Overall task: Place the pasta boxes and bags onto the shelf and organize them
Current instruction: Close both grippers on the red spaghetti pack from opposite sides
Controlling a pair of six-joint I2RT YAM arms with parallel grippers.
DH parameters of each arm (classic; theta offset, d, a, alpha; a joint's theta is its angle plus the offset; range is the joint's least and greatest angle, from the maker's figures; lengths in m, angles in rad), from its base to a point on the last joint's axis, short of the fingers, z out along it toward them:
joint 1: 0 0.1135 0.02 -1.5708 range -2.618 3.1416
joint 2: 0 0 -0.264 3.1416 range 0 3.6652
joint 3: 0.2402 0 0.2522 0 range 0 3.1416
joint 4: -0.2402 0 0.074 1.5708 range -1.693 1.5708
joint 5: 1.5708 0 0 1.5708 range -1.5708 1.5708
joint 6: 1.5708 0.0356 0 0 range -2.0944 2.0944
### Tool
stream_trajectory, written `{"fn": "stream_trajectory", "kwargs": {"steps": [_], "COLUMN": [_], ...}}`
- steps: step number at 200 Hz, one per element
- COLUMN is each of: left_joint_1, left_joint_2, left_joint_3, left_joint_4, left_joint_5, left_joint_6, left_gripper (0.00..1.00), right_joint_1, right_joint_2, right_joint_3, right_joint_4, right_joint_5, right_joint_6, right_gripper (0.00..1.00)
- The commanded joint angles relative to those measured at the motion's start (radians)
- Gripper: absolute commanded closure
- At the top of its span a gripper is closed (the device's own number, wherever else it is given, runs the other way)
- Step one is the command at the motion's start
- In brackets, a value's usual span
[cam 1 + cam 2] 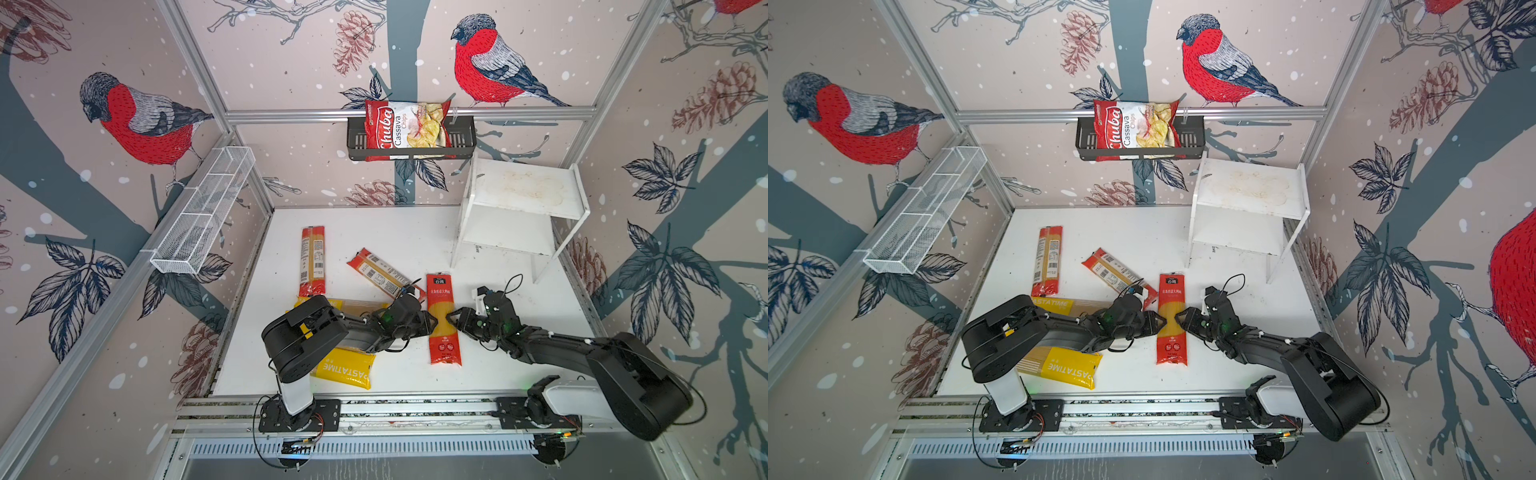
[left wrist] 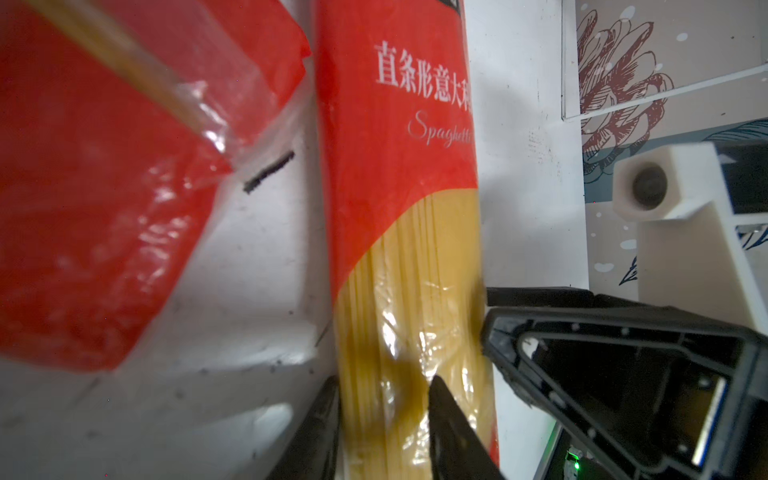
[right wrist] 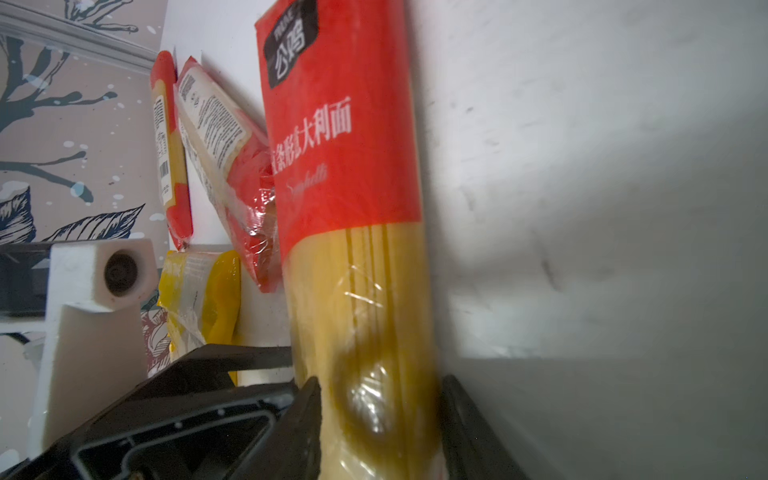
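In both top views the left gripper and the right gripper meet tip to tip across the middle of a red spaghetti packet, which lies flat on the table. Beyond the right gripper, toward the back corner, stands the shelf, its stained top and lower board bare. Farther back, past both grippers, a black basket holds a chips bag. Well off the left gripper's outer side hangs a wire basket, in which only mesh can be made out. Just beyond the left gripper lies a slanted red packet, and farther on a straight red packet. Behind that gripper, its own arm covers much of a yellow PASTATIME packet and a second yellow packet.

In the left wrist view, the left gripper has its fingers apart, one at the red spaghetti packet edge and one over its clear window. I cannot tell whether they clamp it. The slanted red packet is a blur.

In the right wrist view, the right gripper flanks the red spaghetti packet, its fingers close to both edges. Whether they press it cannot be told, because the view cuts them off.
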Motion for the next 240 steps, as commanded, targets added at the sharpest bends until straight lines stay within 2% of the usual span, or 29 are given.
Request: {"fn": "stream_trajectory", "kwargs": {"steps": [1,19,43,62,87,155,196,240], "left_joint_1": [0.001,0.001,0.005,0.010,0.025,0.077,0.139,0.213], "left_joint_2": [0.012,0.019,0.017,0.006,-0.024,-0.204,-0.335,-0.458], "left_joint_3": [-0.010,-0.014,-0.024,-0.037,-0.061,-0.118,-0.135,-0.149], "left_joint_4": [0.049,0.060,0.067,0.080,0.084,0.009,-0.009,0.039], "left_joint_5": [0.020,0.033,0.039,0.040,0.042,0.038,0.064,0.114], "left_joint_6": [-0.014,-0.016,-0.016,-0.023,-0.029,-0.003,0.024,0.046], "left_gripper": [0.70,0.75,0.79,0.80,0.80,0.78,0.69,0.47], "right_joint_1": [0.017,0.026,0.029,0.029,0.031,0.046,0.064,0.083], "right_joint_2": [0.028,0.036,0.034,0.024,0.008,-0.124,-0.225,-0.317], "right_joint_3": [-0.008,-0.008,-0.006,-0.012,-0.014,-0.008,0.019,0.086], "right_joint_4": [0.058,0.096,0.116,0.129,0.142,0.089,0.032,-0.004], "right_joint_5": [-0.011,-0.025,-0.036,-0.040,-0.049,-0.051,-0.051,-0.047], "right_joint_6": [0.019,0.019,0.016,0.014,0.013,-0.003,-0.033,-0.047], "right_gripper": [0.53,0.56,0.66,0.76,0.85,0.94,0.96,0.98]}}
